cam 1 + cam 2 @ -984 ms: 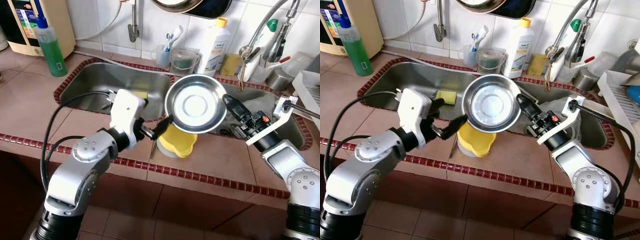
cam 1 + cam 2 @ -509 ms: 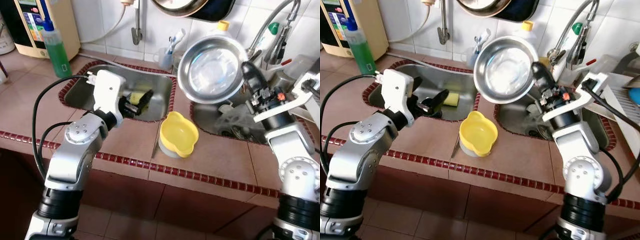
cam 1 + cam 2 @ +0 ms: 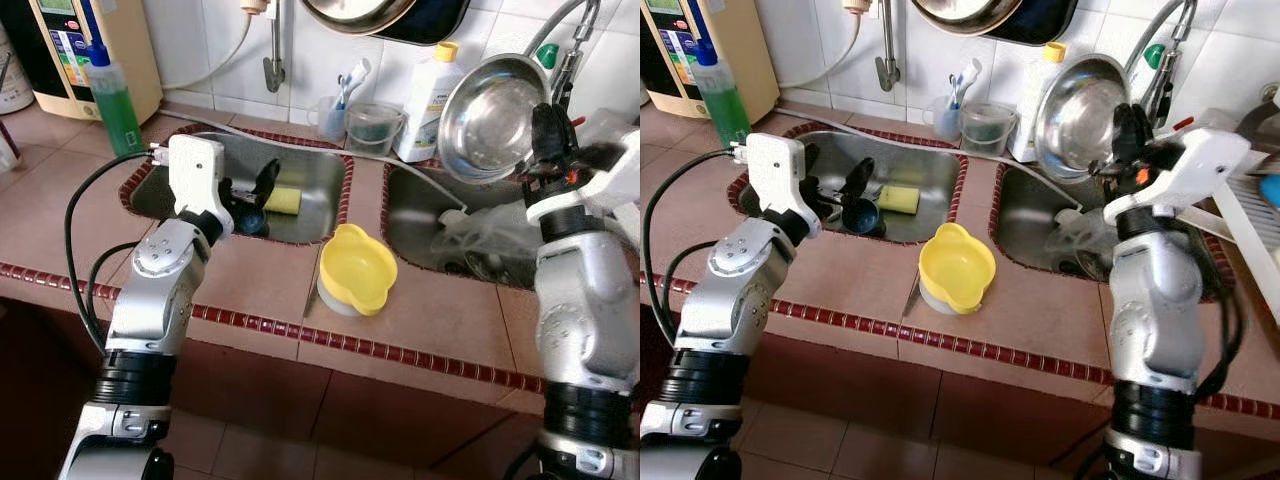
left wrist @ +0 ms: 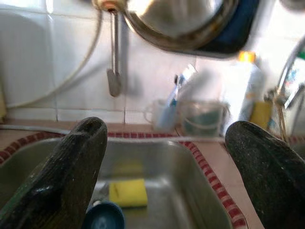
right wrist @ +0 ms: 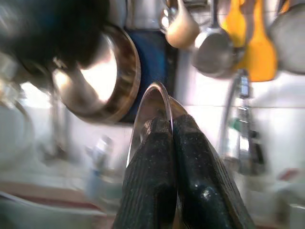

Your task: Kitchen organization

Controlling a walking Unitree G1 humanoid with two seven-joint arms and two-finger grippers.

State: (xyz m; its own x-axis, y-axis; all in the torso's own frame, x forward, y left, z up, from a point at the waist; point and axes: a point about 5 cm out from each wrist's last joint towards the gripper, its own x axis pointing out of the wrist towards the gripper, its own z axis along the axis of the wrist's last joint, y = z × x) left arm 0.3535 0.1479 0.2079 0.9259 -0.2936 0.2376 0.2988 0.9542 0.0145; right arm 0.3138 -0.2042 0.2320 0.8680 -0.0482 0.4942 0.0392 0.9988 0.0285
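The right arm stands nearly upright, its right gripper (image 3: 545, 135) raised over the right sink basin (image 3: 420, 215) with both fingers pinched on the rim of a steel bowl (image 3: 490, 105). The bowl is tipped on edge, hollow side facing the robot's left. The left gripper (image 3: 258, 185), fingers spread apart and empty, reaches over the left sink basin (image 3: 180, 180) near a yellow sponge (image 3: 283, 200).

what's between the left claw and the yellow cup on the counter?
In the left eye view, the left claw hangs open over the left sink. Between it and the yellow cup: the yellow sponge, the sink's red-tiled rim, then bare counter.
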